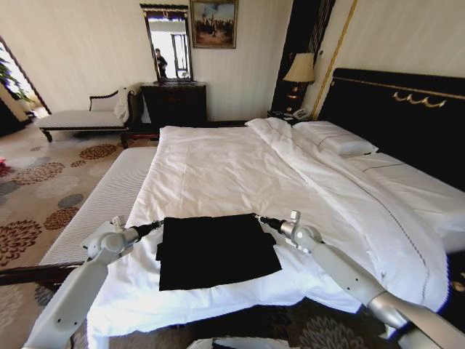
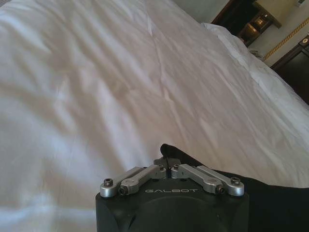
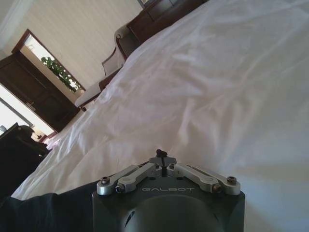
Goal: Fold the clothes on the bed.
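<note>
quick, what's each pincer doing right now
Left pincer: shut on the black T-shirt's far left corner.
Right pincer: shut on its far right corner.

The bed (image 1: pixel 218 167) is lying under white sheets, its dark headboard (image 1: pixel 392 116) rising on the robot's right. A folded white duvet (image 1: pixel 349 196) is running along that side, with a pillow (image 1: pixel 336 137) resting by the headboard. The black T-shirt (image 1: pixel 214 249) is lying flat near the foot edge.
</note>
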